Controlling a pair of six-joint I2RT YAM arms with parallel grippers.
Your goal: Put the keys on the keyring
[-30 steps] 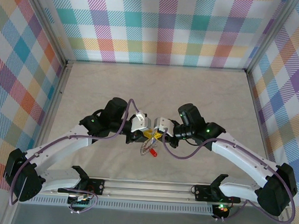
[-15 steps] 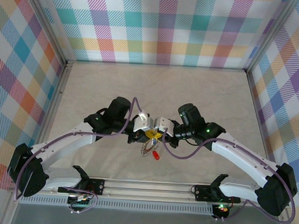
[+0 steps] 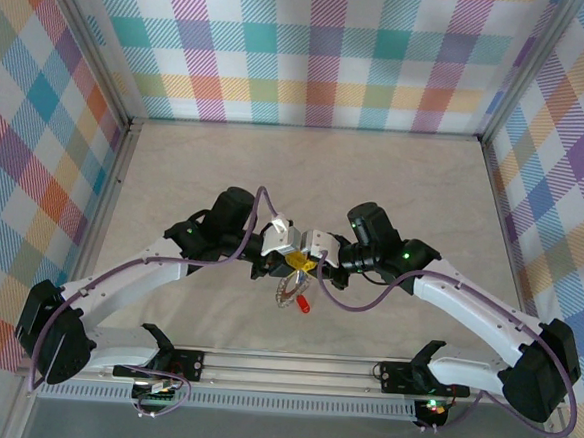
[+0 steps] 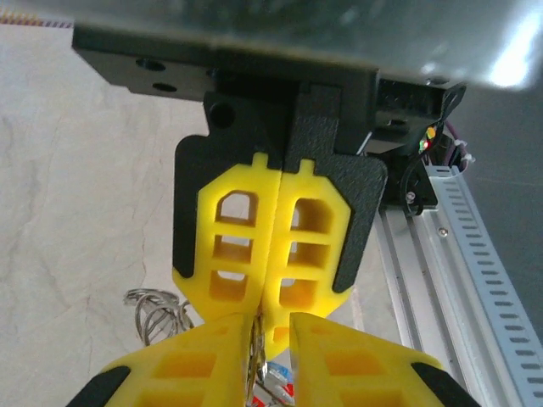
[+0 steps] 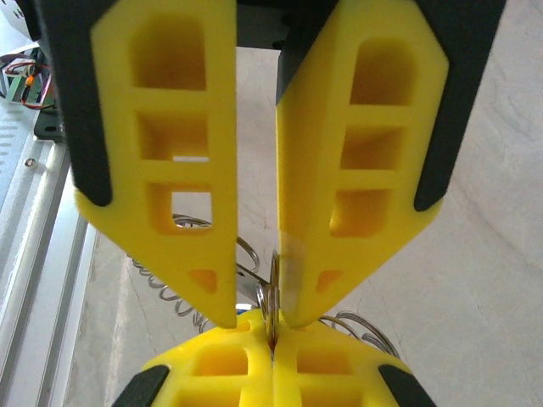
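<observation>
Keys (image 3: 289, 291) dangle from the clenched right tool overhead; wrist views reveal the pinched keyring (image 5: 273, 292).

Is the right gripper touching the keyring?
Touching. The left wrist view shows the right gripper's fingers pressed together on the thin metal keyring at their tips.

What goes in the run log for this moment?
left hand: part open around keyring | right hand: shut on keyring | keys: hanging bunched below | red piece: dangling
</observation>
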